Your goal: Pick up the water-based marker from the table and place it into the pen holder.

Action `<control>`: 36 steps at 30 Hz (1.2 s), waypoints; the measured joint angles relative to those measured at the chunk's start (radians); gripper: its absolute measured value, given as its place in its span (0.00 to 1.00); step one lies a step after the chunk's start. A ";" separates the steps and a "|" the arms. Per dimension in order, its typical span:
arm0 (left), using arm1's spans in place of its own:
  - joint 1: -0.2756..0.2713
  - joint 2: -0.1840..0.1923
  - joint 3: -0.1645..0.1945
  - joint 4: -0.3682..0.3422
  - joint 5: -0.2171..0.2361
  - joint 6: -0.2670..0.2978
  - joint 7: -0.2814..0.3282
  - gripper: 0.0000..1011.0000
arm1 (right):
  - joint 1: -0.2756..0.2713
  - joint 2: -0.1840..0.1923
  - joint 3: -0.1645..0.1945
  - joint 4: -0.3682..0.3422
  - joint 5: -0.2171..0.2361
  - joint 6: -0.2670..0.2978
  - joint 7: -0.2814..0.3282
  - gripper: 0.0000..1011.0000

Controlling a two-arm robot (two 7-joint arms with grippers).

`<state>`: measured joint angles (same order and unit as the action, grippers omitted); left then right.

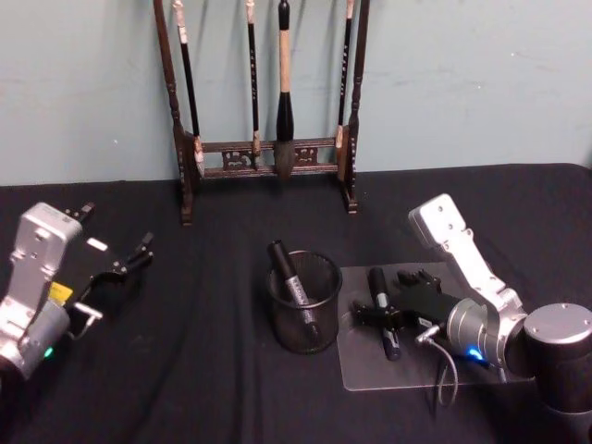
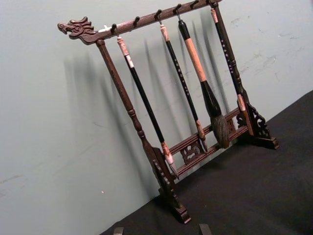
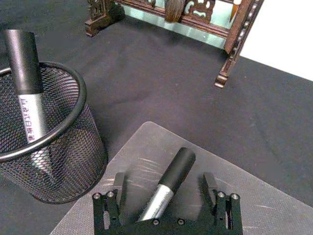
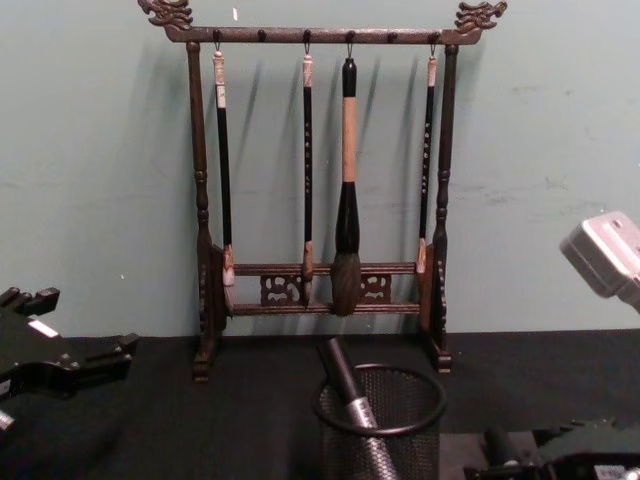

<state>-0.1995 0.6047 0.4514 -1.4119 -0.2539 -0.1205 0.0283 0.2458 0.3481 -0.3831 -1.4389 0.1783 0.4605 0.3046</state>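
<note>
arms [image 1: 467,254] silver | left tool [image 1: 139,254] black | right tool [image 1: 381,296] black, grey cable [image 1: 444,365], blue light [image 1: 474,353]

Black table [image 1: 185,388] under pen holder [image 1: 314,326], clear mat [image 1: 388,375]; brush rack [image 1: 268,145]

The right gripper [image 3: 164,178] stands spread, one finger [image 3: 119,182] on each side of a marker [image 3: 177,165] and apart from it. That marker lies on a clear sheet [image 3: 244,196] spread on the black table [image 3: 161,83], its black cap pointing away from the gripper and its silver barrel running back between the jaws. Just beside the sheet stands the pen holder [image 3: 66,164], a black wire-mesh cup. A second marker [image 3: 27,90] leans inside it, cap up above the rim. Farther back, the foot of a dark wooden rack [image 3: 234,46] rests on the table.
</note>
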 joint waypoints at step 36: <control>0.000 0.000 0.000 0.000 0.000 0.000 0.000 0.99 | -0.046 -0.017 0.040 -0.026 -0.021 0.018 0.026 0.99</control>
<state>-0.1995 0.6047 0.4514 -1.4120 -0.2539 -0.1205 0.0283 0.1994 0.3308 -0.3432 -1.4652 0.1576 0.4789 0.3310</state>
